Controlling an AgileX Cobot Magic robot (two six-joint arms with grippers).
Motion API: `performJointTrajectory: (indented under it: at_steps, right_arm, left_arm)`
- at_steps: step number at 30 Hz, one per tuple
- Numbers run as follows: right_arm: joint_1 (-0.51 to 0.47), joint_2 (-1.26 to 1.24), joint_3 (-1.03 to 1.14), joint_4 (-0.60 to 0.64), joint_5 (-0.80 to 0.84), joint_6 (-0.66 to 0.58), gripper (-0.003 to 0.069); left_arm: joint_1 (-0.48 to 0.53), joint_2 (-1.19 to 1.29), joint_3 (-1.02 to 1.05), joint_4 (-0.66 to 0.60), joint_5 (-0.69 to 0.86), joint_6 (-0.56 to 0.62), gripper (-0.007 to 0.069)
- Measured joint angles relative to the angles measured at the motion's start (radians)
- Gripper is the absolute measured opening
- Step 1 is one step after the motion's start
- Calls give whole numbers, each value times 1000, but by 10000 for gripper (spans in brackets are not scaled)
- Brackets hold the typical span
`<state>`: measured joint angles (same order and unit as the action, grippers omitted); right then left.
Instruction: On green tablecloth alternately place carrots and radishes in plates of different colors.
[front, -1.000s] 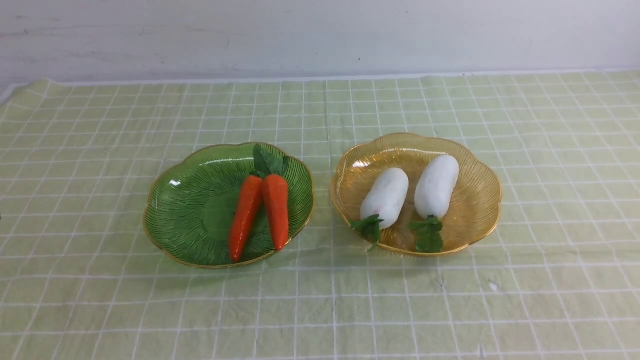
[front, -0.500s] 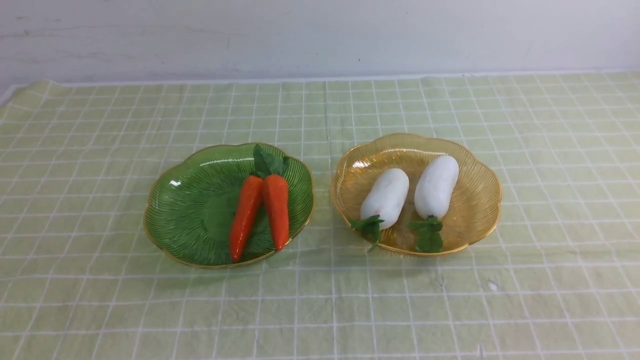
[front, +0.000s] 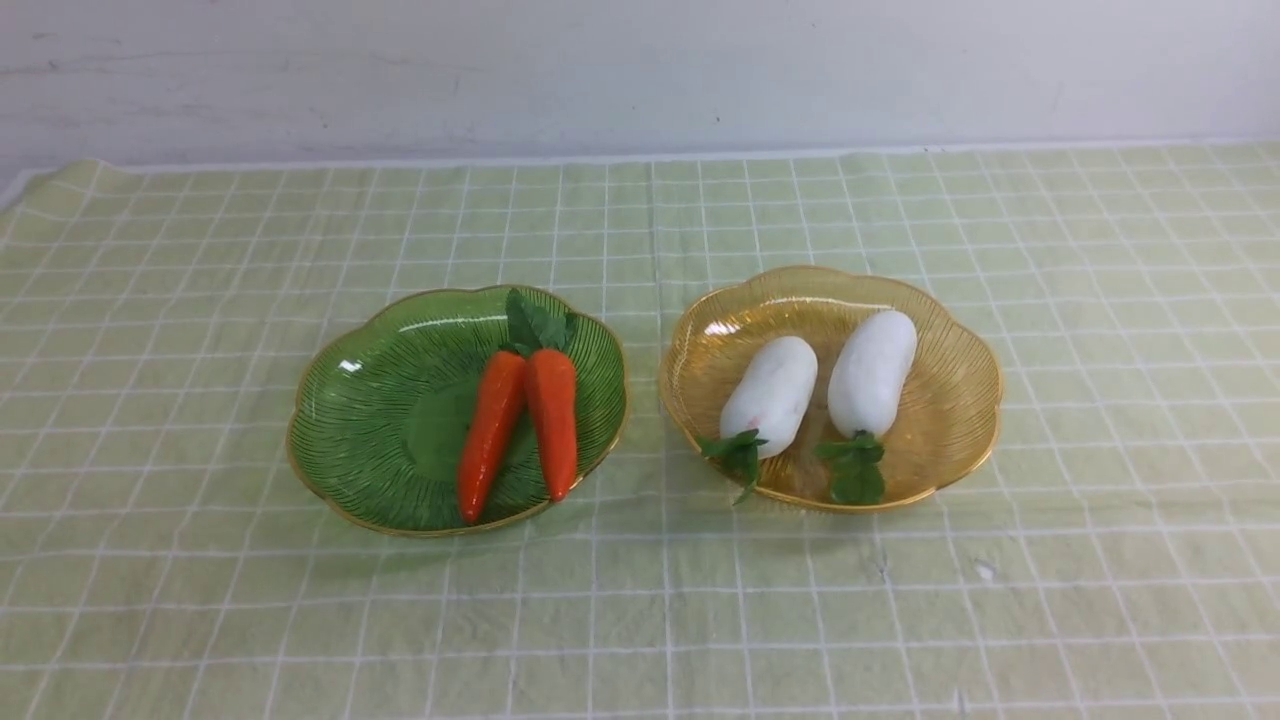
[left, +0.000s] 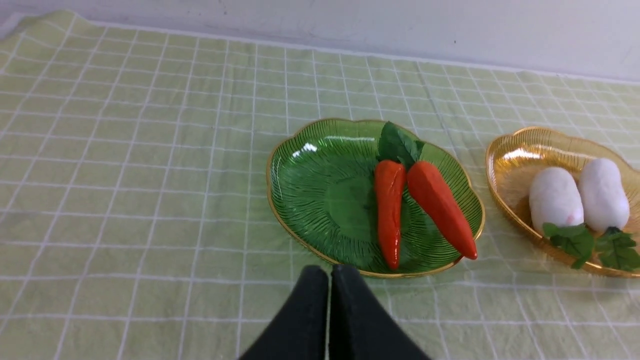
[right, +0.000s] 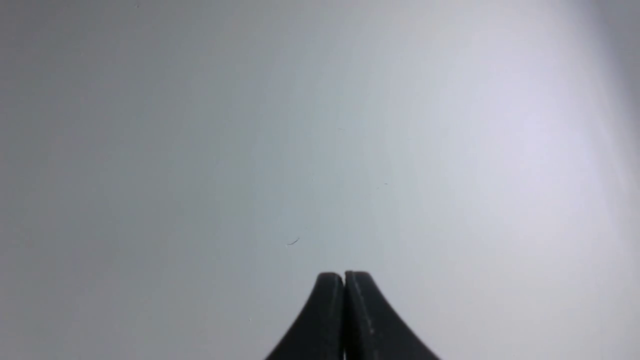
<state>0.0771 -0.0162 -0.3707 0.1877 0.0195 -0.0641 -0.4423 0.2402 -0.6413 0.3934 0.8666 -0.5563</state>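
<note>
Nothing moved, amber plate (left: 510, 200) cut off

- The kind of place was unclear.
- A plain, scuffed white wall (front: 640, 80) stood behind a checked green tablecloth (front: 250, 650), suggesting only an indoor tabletop.

Carrots (front: 551, 420) on L plate (front: 430, 430), radishes (front: 770, 395) on R plate (front: 940, 440), both on tablecloth (front: 620, 620).

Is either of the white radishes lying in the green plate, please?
No, both radishes lie in the amber plate, while the green plate holds two carrots.
</note>
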Motion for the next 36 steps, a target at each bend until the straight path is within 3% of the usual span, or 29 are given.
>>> performJointTrajectory:
  at_steps: [14,19,27,31,36]
  right_arm:
    - [0,0,0,0,0,0,-14]
    - [0,0,0,0,0,0,-14]
    - [0,0,0,0,0,0,-14]
    - [0,0,0,0,-2,0,-14]
    - [0,0,0,0,-2,0,-14]
  left_arm:
    - [0,-10,16,6,-26,8,-8]
    - [42,-68,161,-39,-223,136,-8]
    - [350,-245,553,-358,-518,542,-8]
    - [415,-250,660,-408,-531,618,-8]
    - [424,-250,669,-411,-493,628,-8]
